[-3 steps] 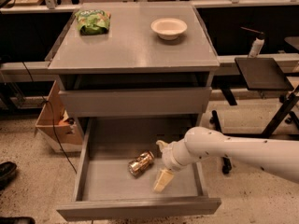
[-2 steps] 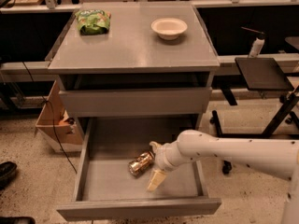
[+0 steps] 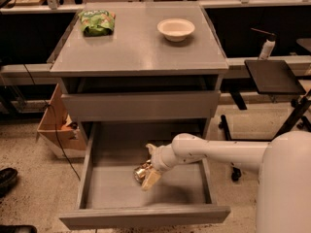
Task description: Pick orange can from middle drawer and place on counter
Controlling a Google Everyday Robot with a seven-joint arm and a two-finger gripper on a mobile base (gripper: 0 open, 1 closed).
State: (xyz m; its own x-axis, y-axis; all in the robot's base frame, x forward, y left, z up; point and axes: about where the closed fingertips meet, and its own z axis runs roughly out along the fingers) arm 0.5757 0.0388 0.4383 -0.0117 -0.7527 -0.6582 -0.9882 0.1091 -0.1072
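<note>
The orange can [image 3: 140, 172] lies on its side on the floor of the open middle drawer [image 3: 146, 216], near its centre. My gripper [image 3: 147, 167] reaches in from the right on a white arm and is low in the drawer at the can. It is open: one finger [image 3: 151, 178] is against the can's near side and the other finger [image 3: 150, 149] stands apart beyond it. The counter [image 3: 136, 47] is the grey top of the cabinet above.
A green snack bag [image 3: 97, 22] and a white bowl [image 3: 176, 29] sit at the back of the counter. The upper drawer [image 3: 141, 106] is closed. A black side table [image 3: 273, 75] stands to the right, a cardboard box [image 3: 53, 125] to the left.
My gripper has moved left across the drawer and now has its fingers on either side of the can. The can has stayed in place.
</note>
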